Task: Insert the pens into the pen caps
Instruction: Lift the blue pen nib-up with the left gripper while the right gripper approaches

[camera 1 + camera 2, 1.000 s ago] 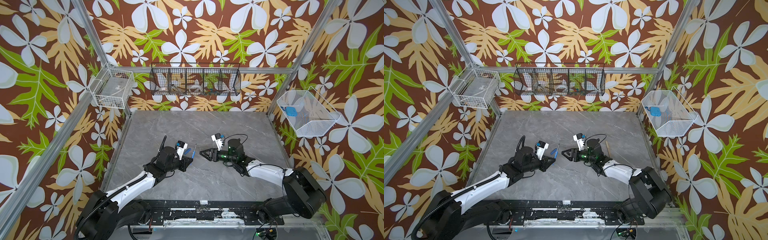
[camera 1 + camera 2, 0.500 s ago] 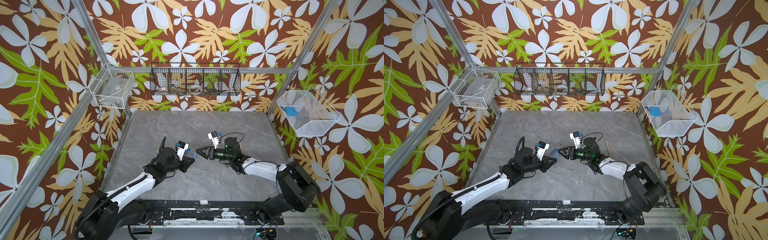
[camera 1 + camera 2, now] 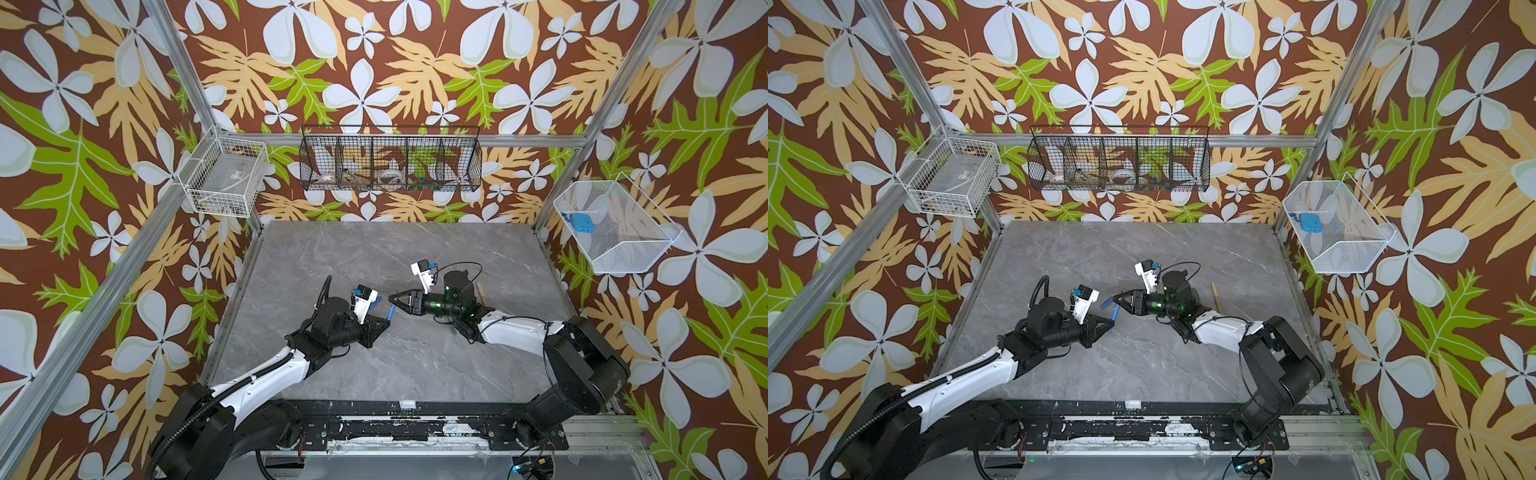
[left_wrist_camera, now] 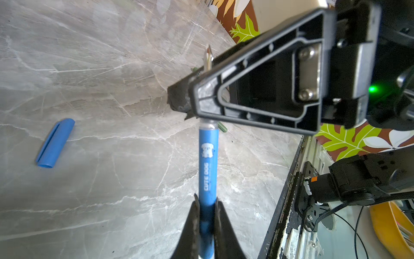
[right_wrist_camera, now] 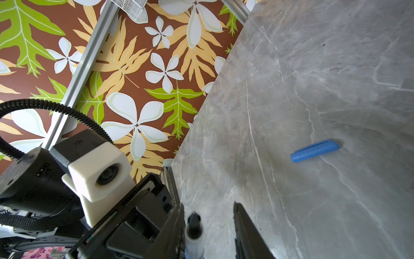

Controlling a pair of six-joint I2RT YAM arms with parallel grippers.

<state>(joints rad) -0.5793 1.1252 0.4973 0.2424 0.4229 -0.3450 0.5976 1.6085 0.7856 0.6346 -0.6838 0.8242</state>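
Left gripper [image 4: 206, 201]: fingers clenched on the back end of the blue pen [image 4: 207, 161]. The pen is off the table [image 3: 374, 257], with its barrel sticking out toward the other arm. It looks held that way to leave the writing end free.

Blue cap [image 4: 54, 143] lies loose on the table. In both top views it is just beyond the two sets of fingertips. Nothing holds it and nothing lies on it.

Right gripper [image 5: 208, 207]: fingers apart, straddling the pen's dark tip. A gap shows on one side, so they are not clamped. My guess is it is taking over or steadying the pen, since one arm must get free to fetch the cap. Snag: those fingers sit around the very end the cap must slide over.

Tan pen [image 3: 481, 288] lies on the table behind the right arm, well clear. A green piece [image 4: 222, 127] peeks past the right gripper in the left wrist view. It is mostly hidden, likely a green pen or cap.

Wire baskets [image 3: 390, 164] hang on the walls, off the table, and are not in the way.
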